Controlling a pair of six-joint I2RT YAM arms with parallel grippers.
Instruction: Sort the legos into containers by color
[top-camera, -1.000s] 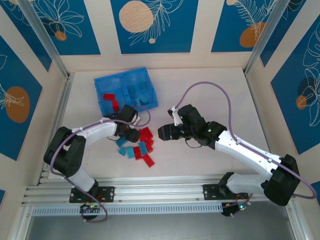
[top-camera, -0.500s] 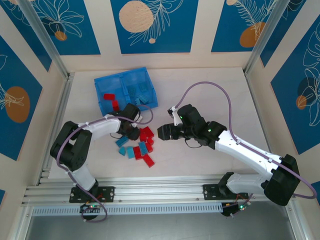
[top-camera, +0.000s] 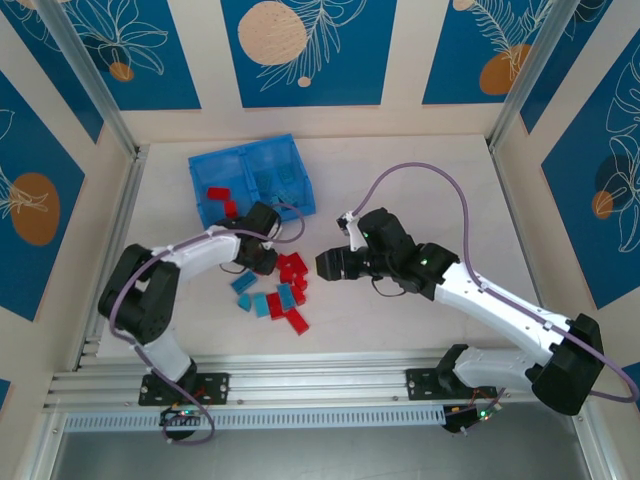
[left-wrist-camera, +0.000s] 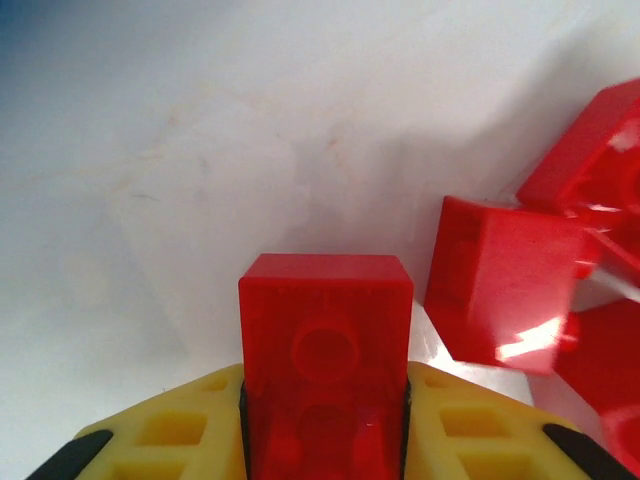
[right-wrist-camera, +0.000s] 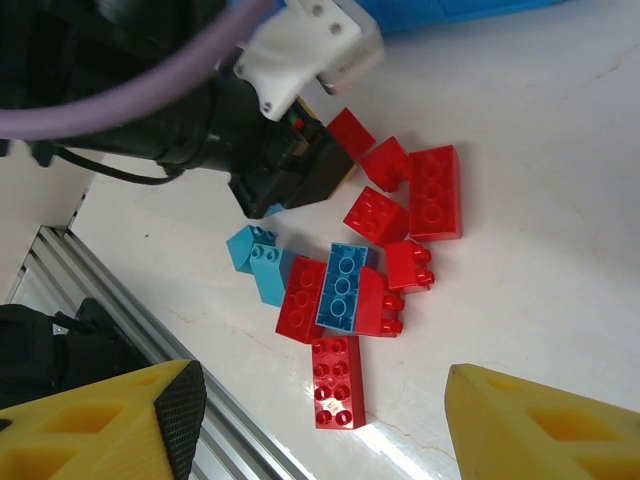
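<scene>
Red and light-blue legos (top-camera: 280, 295) lay in a loose pile on the surface (top-camera: 400, 180) in the overhead view, near the blue bin (top-camera: 196, 160). Its left compartment (top-camera: 212, 175) held red pieces and its right compartment (top-camera: 270, 158) held light-blue ones. The left gripper (top-camera: 268, 262) was down at the pile's far edge, and the right gripper (top-camera: 322, 265) hung just beside the pile.

From the left wrist, the yellow fingers (left-wrist-camera: 180, 430) were clenched on a red brick (left-wrist-camera: 325, 350), with other red bricks (left-wrist-camera: 505, 275) just beside it. A straight lift seemed wisest, so that no neighbours were dragged along, followed by a low release into the red compartment.

From the right wrist, the right gripper (right-wrist-camera: 320, 400) stood released, holding nothing, above the pile.
</scene>
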